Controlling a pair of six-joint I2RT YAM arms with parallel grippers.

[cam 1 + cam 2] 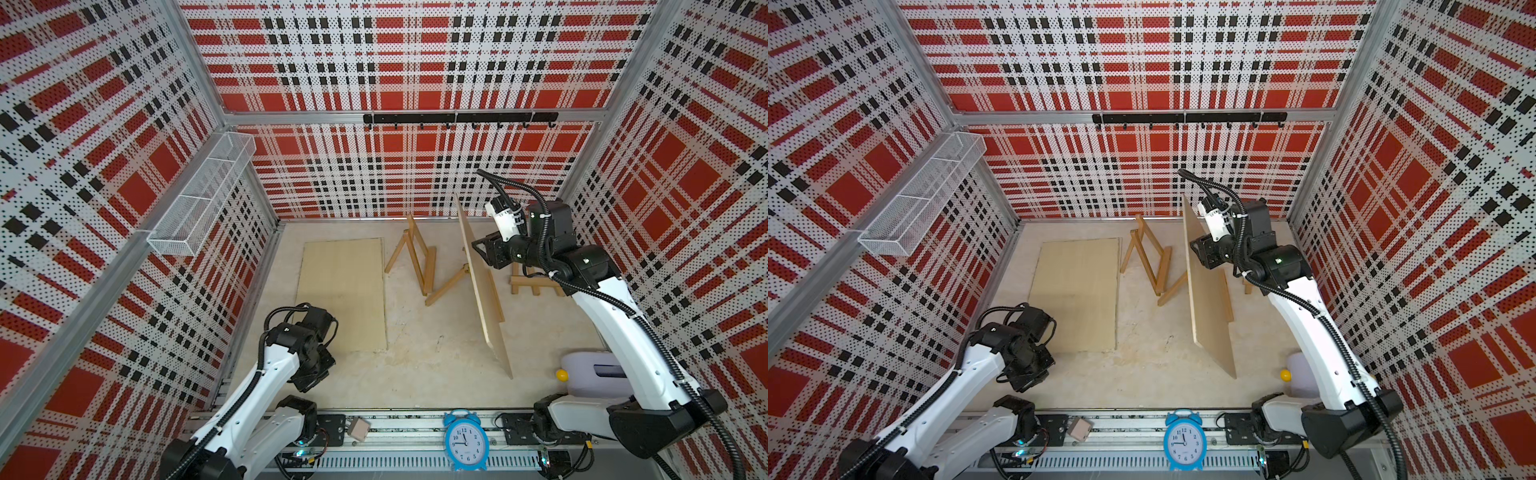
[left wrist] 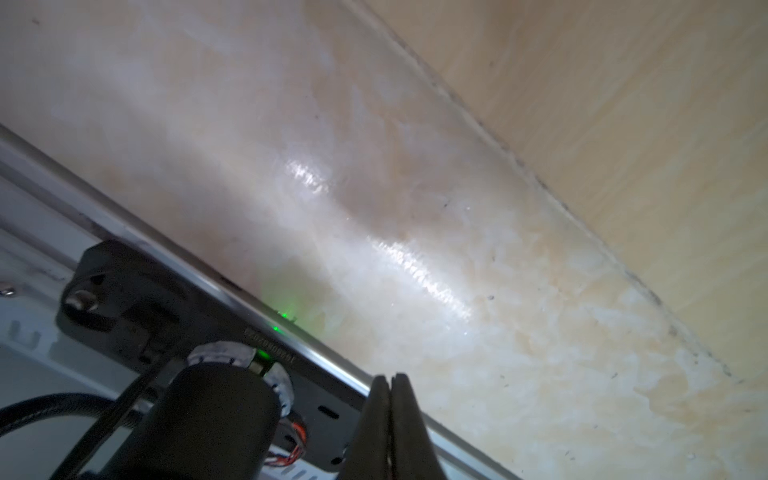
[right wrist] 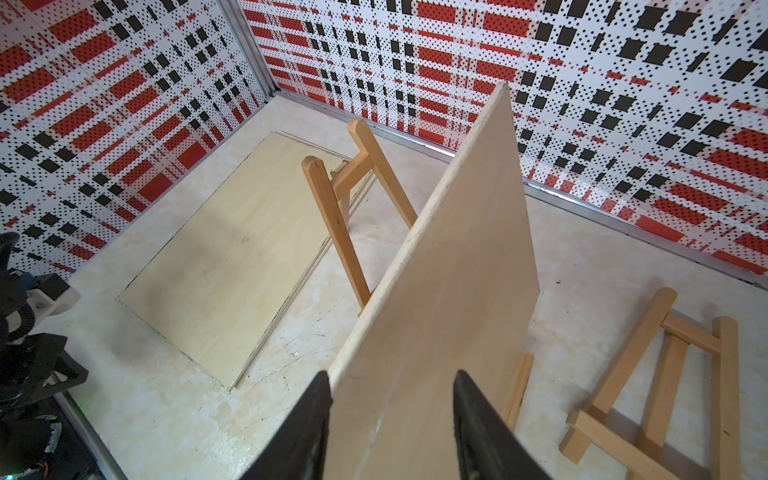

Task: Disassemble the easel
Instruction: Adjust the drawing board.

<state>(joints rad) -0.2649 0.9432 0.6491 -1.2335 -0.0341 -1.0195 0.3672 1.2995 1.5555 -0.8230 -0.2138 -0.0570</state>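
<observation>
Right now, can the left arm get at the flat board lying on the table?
Probably yes: the flat board lies close beside the left claw, nothing between them, but the claw is shut and must open first.

Two boards [image 1: 345, 291], three easels [image 1: 411, 253], one clock [image 1: 464, 440]

Tilted board [image 1: 484, 291] blocks ctr-right; floor [image 1: 436, 374] (front) free.

A flat board [image 1: 345, 291] lies left of the standing easel [image 1: 417, 257]; a tilted board [image 1: 494, 332] stands right of it.
</observation>
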